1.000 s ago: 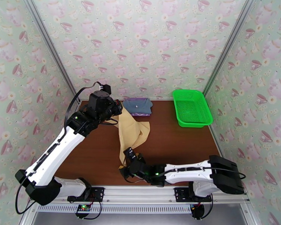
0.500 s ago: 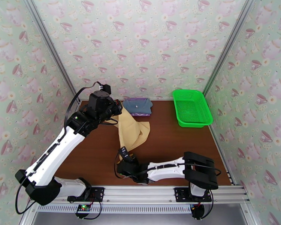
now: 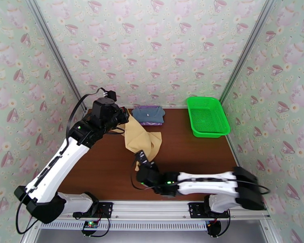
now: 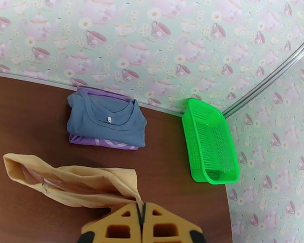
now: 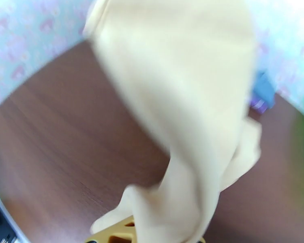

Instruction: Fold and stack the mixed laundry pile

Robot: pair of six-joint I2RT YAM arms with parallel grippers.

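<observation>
The tan-yellow garment (image 3: 140, 138) hangs stretched between my two grippers above the brown table (image 3: 192, 154). My left gripper (image 3: 125, 117) is shut on its upper end near the table's back left; in the left wrist view the cloth (image 4: 75, 181) runs into the shut fingertips (image 4: 142, 209). My right gripper (image 3: 140, 156) is shut on the lower end near the table's middle, and the blurred cloth (image 5: 180, 118) rises from its fingers. The slate blue-grey garment (image 3: 148, 114) lies folded on the lilac purple garment (image 3: 152, 123) at the back wall.
A bright green mesh basket (image 3: 207, 116) stands at the back right of the table, empty. Patterned walls close in the back and both sides. Bare table lies between the basket and the right arm.
My right gripper swung back and forth near the front edge and has now risen toward the table's middle with the cloth's lower end, bunching the garment shorter. The left gripper shifted slightly left.
</observation>
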